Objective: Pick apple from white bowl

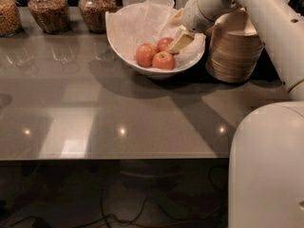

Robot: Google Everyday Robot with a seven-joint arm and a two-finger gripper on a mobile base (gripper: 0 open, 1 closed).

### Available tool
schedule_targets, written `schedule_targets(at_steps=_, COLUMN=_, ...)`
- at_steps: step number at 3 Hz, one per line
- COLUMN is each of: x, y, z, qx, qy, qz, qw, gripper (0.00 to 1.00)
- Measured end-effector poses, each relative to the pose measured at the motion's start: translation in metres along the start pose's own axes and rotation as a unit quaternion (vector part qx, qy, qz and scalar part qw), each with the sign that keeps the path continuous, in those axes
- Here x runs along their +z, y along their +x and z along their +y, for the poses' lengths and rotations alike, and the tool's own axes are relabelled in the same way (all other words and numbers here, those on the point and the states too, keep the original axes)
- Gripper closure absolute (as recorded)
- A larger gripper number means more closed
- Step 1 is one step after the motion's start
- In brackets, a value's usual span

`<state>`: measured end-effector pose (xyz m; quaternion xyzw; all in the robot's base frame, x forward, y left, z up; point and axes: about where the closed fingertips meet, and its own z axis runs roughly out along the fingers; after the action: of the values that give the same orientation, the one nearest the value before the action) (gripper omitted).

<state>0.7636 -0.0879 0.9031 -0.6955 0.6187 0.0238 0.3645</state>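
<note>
Your gripper (177,44) is moving down into the white bowl (124,56), on its right side, with its tan end angled down and left toward the rear apple (164,42). It appears to be close to that fruit, and it is part open and not yet holding anything. By my reading the reach is still under way, and the grasp and the lift out of the bowl are yet to come. All three apples sit low in the bowl on the crinkled tissue paper (137,23): the rear one by the gripper, a left apple (146,54) and a front apple (164,61) touching each other just ahead of it. None is raised off the paper. The white arm (266,27) comes in from the upper right and is cut off by the top edge. The tissue stands up at the back and screens the far rim. Just right of the bowl, the stack of beige bowls (235,51) is partly covered by the arm. Three jars (45,8) stand at the back left of the table (118,108), cropped at the top. The robot's own body (266,165) blocks the lower right corner.
</note>
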Motion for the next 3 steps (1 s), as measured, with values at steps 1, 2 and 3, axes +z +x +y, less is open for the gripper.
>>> schedule_targets(at_steps=1, x=0.0084, y=0.0065, z=0.0022, qx=0.009, qy=-0.006, qz=0.001, qw=0.9999, gripper=0.41)
schedule_targets(at_steps=2, x=0.0132, y=0.0101, z=0.004, qx=0.014, qy=-0.01, qz=0.001, qw=0.9999, gripper=0.41)
schedule_targets(at_steps=3, x=0.0169, y=0.0121, z=0.0056, qx=0.017, qy=-0.014, qz=0.001, qw=0.9998, gripper=0.4)
